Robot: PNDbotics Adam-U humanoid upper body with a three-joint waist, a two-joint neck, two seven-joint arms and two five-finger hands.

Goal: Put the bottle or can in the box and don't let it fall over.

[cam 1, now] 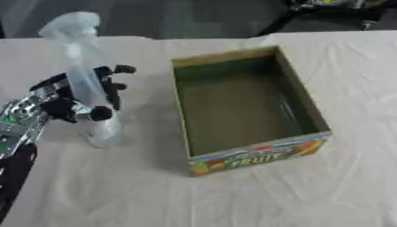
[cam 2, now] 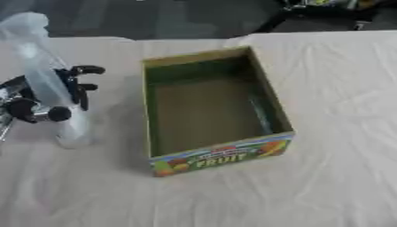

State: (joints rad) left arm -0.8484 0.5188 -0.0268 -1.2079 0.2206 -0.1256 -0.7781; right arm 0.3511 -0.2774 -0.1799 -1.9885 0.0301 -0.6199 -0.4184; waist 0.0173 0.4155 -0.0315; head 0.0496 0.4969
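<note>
Left hand (cam 1: 81, 99) wrapped round clear bottle (cam 1: 85, 80), fingers and thumb curled about its lower-mid body. Bottle on table (cam 1: 232, 195) left of box (cam 1: 256, 155), base touching cloth or just off it; can't tell which. Long axis near upright, cap end leaning slightly away from box. Box lies to the hand's right, near but apart, open top up, looks empty inside. Left hand the only one near; right hand not seen in either view. Coming move prob. a lift clear of the near wall, then across to the right and down, keeping axis vertical. Bottle: tall, slim, translucent plastic, pale cap, looks empty or nearly so, so prob. light and tippy once released.
</note>
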